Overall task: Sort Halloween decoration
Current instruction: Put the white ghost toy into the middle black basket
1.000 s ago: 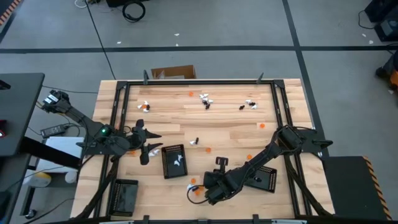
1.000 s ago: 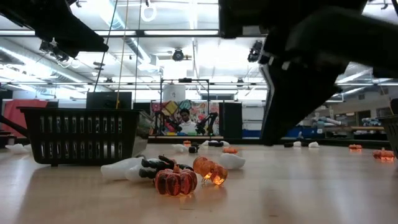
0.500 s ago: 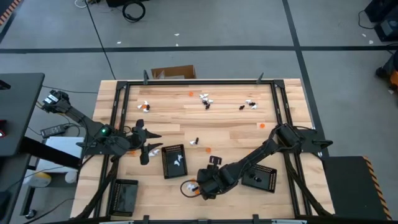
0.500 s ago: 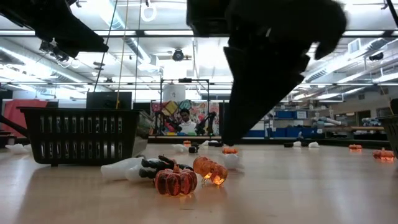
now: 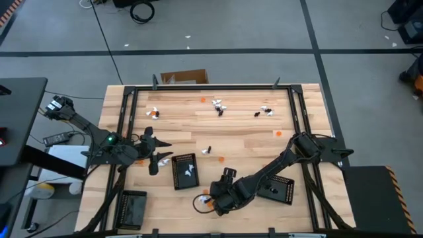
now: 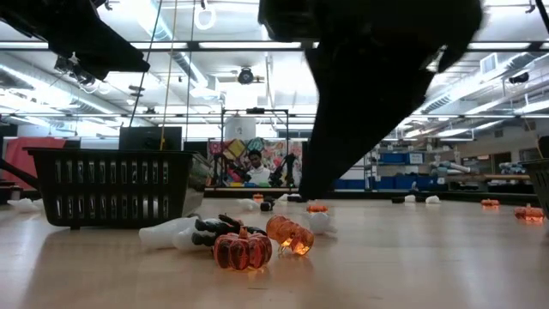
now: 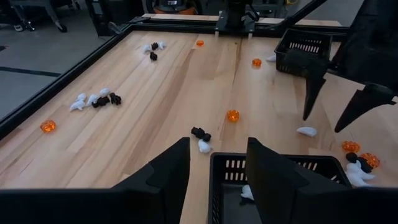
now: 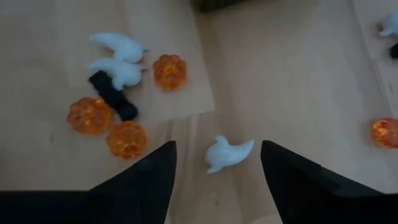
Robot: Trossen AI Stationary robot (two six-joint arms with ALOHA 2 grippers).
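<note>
— Fingers of the right gripper (image 8: 214, 163) stand apart, straddling a white ghost (image 8: 227, 153) low in the frame. Why?

— Probably lining up a grab; nothing held. Pumpkins (image 8: 170, 70) cluster upper left.

— And the left gripper (image 7: 217, 165)?

— Parted, empty, waiting over a black tray (image 7: 283, 167).

The right gripper (image 5: 210, 196) hovers over orange and white pieces (image 5: 206, 192) near the table's (image 5: 244, 129) front edge. The left gripper (image 5: 160, 151) sits beside a black tray (image 5: 184, 170).
</note>
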